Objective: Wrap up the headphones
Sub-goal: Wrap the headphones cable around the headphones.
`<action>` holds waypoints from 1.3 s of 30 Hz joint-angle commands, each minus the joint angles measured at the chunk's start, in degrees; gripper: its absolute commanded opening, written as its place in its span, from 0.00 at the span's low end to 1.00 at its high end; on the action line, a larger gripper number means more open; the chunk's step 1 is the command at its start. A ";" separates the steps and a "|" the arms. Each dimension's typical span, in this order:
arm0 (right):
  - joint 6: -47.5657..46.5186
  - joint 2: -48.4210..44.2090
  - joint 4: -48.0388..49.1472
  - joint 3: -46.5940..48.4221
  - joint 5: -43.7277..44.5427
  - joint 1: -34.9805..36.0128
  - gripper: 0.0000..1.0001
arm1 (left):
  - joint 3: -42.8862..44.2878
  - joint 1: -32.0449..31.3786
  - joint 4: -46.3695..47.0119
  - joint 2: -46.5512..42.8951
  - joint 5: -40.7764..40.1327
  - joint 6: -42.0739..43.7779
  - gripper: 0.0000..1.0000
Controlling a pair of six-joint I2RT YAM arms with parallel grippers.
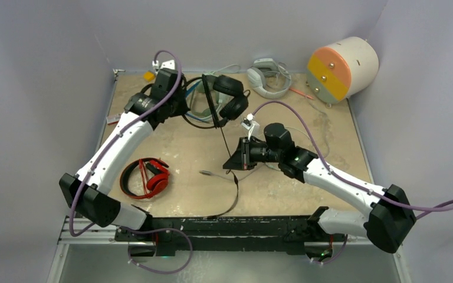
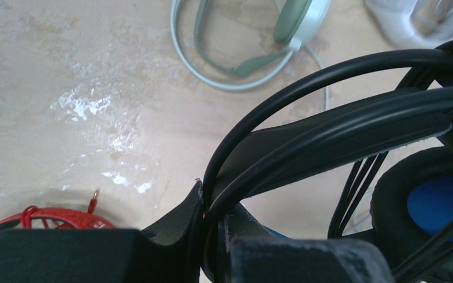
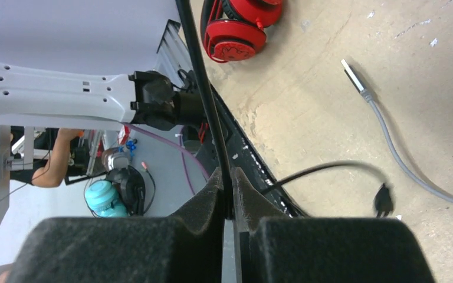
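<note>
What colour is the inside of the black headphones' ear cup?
The ear cup is blue inside, clearest in the left wrist view.

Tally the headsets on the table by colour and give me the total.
black headset with blue cups: 1
red-and-black headset: 1
mint-green and white headset: 1
grey-white headset: 1
Total: 4
</note>
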 commanded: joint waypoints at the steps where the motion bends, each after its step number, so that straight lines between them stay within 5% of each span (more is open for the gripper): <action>1: -0.91 0.54 1.45 -1.32 0.18 1.67 0.08 | 5.90 4.21 9.30 -1.00 6.13 -6.47 0.00; 9: -4.32 -0.21 1.28 -3.56 7.44 2.06 0.05 | 9.84 7.09 8.02 0.18 13.66 -9.29 0.00; 15: -6.15 -1.78 7.56 -11.33 12.31 2.06 0.00 | 9.99 11.71 8.92 -1.13 28.02 -14.26 0.00; 24: -9.64 -1.05 22.26 -18.51 19.12 1.98 0.09 | 7.69 12.45 8.90 -3.89 37.39 -14.78 0.00; 39: -15.66 17.29 30.17 -17.06 27.05 3.90 0.29 | 6.07 12.45 7.23 -6.17 39.44 -13.16 0.00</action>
